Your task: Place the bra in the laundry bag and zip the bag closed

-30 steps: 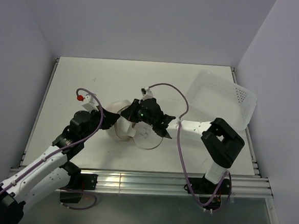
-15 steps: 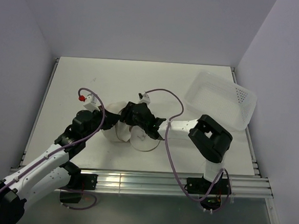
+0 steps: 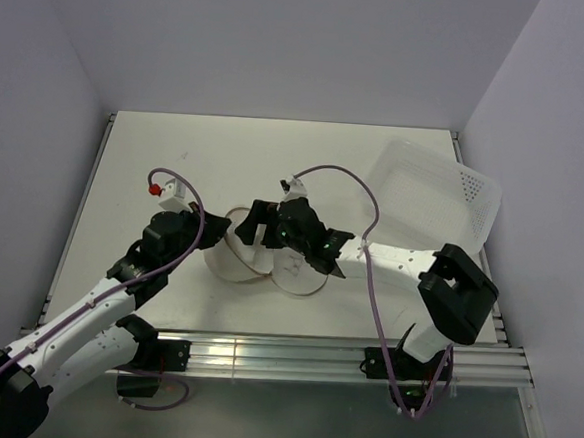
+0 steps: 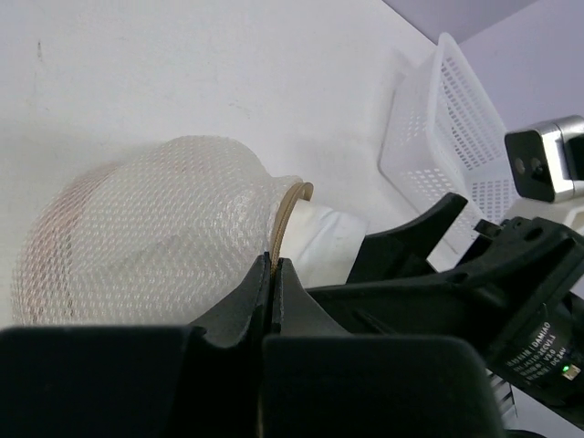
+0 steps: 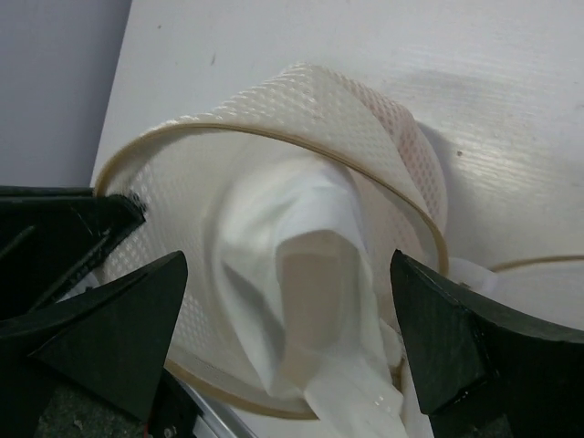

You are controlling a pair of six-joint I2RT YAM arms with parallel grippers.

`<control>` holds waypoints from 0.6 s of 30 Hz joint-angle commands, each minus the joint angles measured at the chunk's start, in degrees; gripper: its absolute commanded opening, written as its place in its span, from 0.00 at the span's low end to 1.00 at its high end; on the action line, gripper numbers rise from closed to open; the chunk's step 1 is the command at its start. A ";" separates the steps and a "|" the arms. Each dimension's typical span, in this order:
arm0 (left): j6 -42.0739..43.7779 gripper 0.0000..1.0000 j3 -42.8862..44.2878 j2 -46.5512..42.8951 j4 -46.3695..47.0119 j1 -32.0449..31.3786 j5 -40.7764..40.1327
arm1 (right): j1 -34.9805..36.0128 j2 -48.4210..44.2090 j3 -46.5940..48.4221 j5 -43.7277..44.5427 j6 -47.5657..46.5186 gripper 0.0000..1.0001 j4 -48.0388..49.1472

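Table (image 3: 177, 141): the plastic bin (image 3: 429, 189) sits at the far right, right beside the right arm.

Laundry bag (image 3: 227, 260): I see it lying on its side near the middle, mouth facing the right arm, not zipped.

Bra (image 5: 310, 255): white, sitting in the mouth, with 1 part trailing over the lower edge.

Right gripper (image 5: 288, 265): it has just opened. Its 2 fingers are now spread wide and empty at the mouth, so I judge the bra released.

Left gripper (image 4: 274, 266): pinched on the bag's rim (image 4: 290, 205).

Tucking and zipping remain.
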 commanded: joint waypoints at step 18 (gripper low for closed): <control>1.55 0.00 -0.24 -0.78 4.35 0.28 -0.09 | -12.24 -22.99 -20.07 4.14 -6.53 0.21 -14.21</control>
